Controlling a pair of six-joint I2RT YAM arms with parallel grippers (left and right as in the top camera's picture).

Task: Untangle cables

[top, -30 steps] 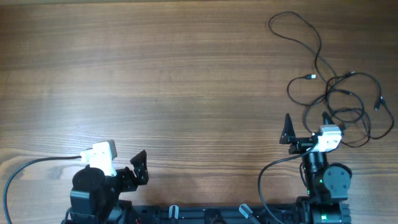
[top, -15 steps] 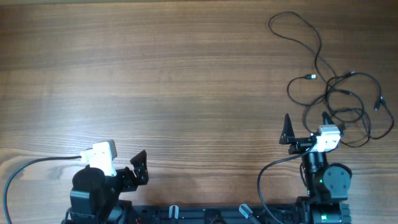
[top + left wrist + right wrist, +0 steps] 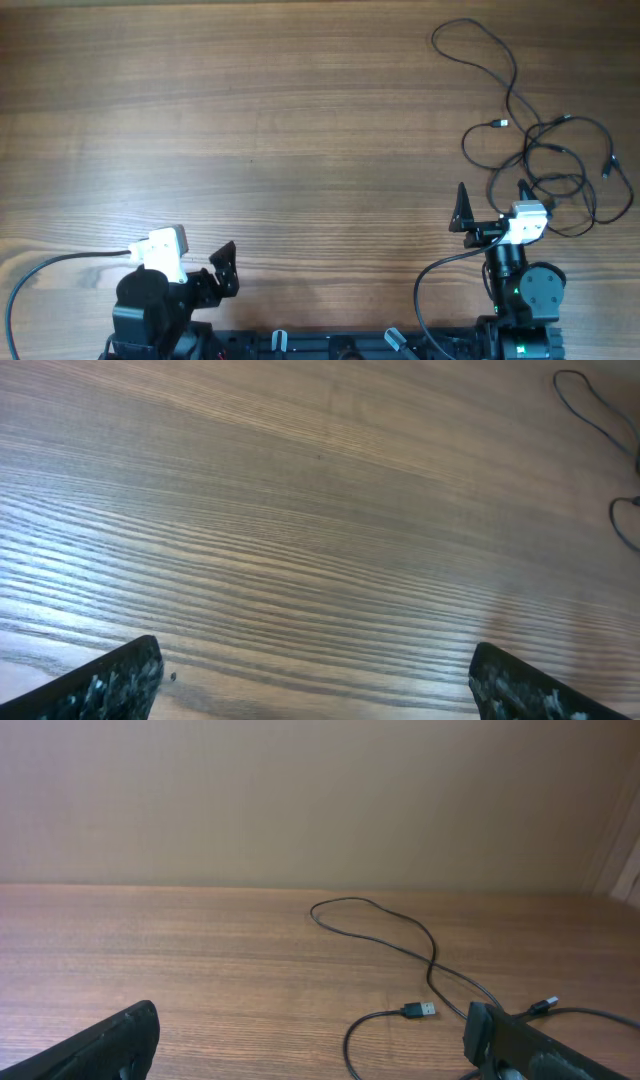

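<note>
Left end effector (image 3: 222,270) sits low at the lower left of the overhead frame, fingers spread wide apart and nothing between them. Its wrist camera confirms it: two dark fingertips (image 3: 110,682) at the bottom corners, with only bare wood grain of the table (image 3: 300,120) in the gap.

Over to the right end effector (image 3: 492,200), lower right of the overhead frame. It is parted as well and grips nothing. One finger points up at the left, and the other reaches to the lower edge of the tangle. Whether that finger touches a wire, I cannot tell from above.

Now the cables (image 3: 528,147). They lie on the right side of the table in the overhead view, thin black wires crossing each other in loose overlapping loops. One long strand swings up into a loop at the upper right of the frame. A small silvery plug (image 3: 501,124) lies on the left edge of the bundle.

From the right wrist, the cables (image 3: 425,932) run across the wood ahead of the open fingers. One strand curves away toward the far wall, and a plug end (image 3: 424,1010) lies flat just left of the right-hand finger. Another tip shows at the far right.

From the left wrist, only a bit of the cables (image 3: 590,400) shows in the upper right corner, well apart from that end effector.
</note>
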